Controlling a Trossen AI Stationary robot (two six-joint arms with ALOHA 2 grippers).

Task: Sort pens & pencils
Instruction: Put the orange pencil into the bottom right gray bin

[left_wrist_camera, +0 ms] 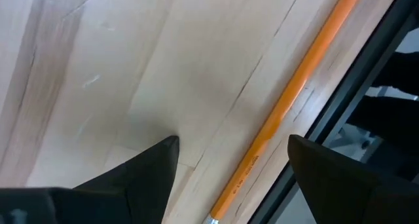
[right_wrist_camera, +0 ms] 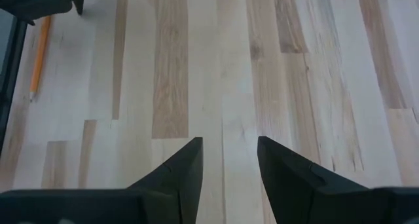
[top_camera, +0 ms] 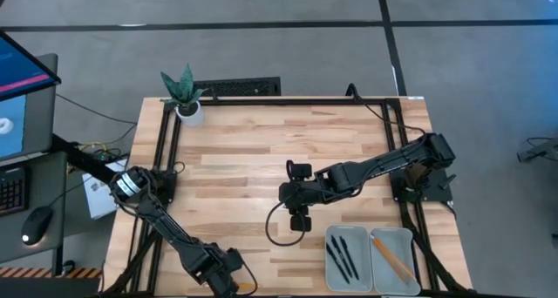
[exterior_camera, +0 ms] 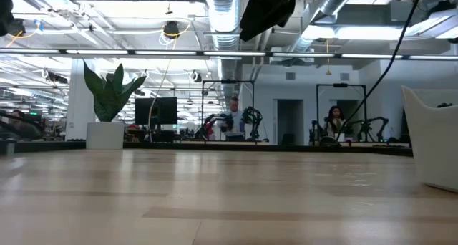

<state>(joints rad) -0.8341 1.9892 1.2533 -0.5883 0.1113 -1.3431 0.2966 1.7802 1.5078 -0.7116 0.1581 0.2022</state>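
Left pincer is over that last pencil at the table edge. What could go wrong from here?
1. The pencil lies close beside the table's dark frame rail; a nudge from the open left pincer could roll it against or over the rail.
2. One finger may land on the rail instead of the wood, spoiling the grasp.
3. Carrying it to the pencil tray crosses toward the right pincer; the arms could collide.

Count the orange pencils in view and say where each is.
At least 3. At least two pencils lie in the right tray. Another lies on the table at its near edge, between the open left gripper's fingers.
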